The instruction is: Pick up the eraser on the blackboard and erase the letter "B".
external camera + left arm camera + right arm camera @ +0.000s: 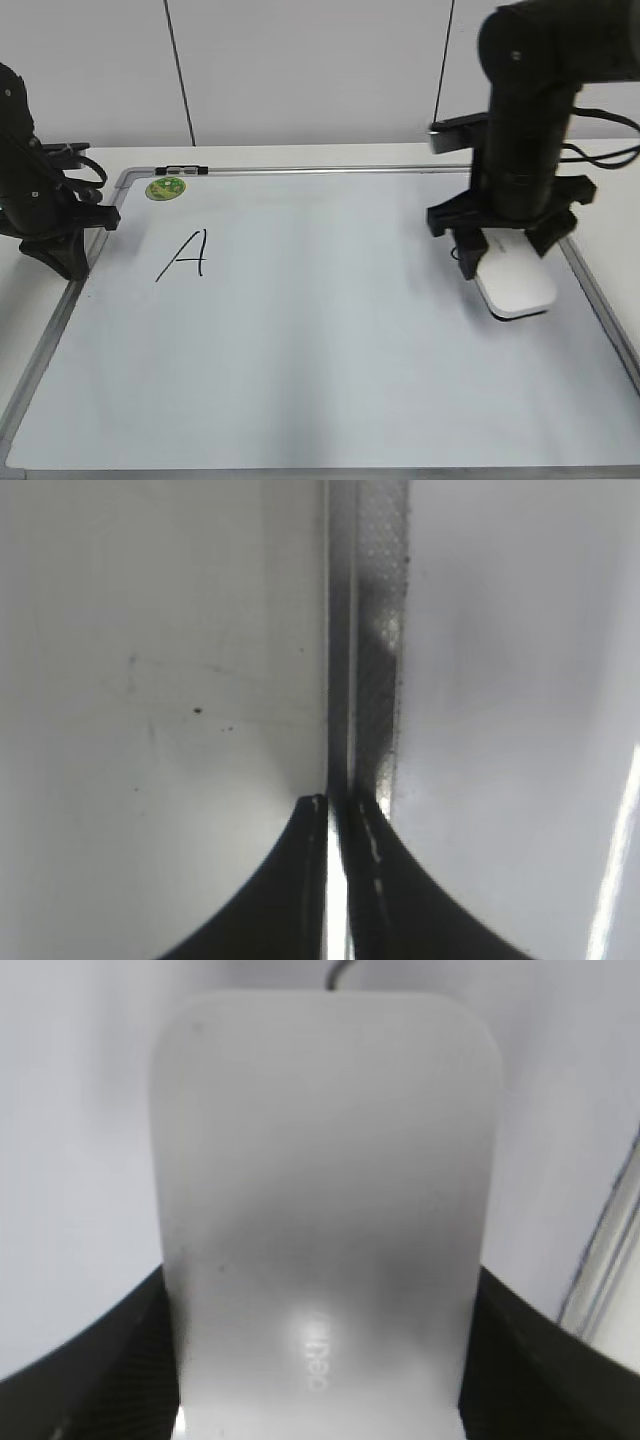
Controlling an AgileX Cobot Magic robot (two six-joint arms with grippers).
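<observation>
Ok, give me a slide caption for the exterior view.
Right gripper holding the eraser on the blackboard, with only the "A" visible.

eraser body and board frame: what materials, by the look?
Eraser: likely plastic, smooth matte white with a soft highlight and faint grey lettering. Blackboard frame: looks like metal, a thin silvery-grey rail catching light; can't confirm it isn't coated plastic.
</observation>
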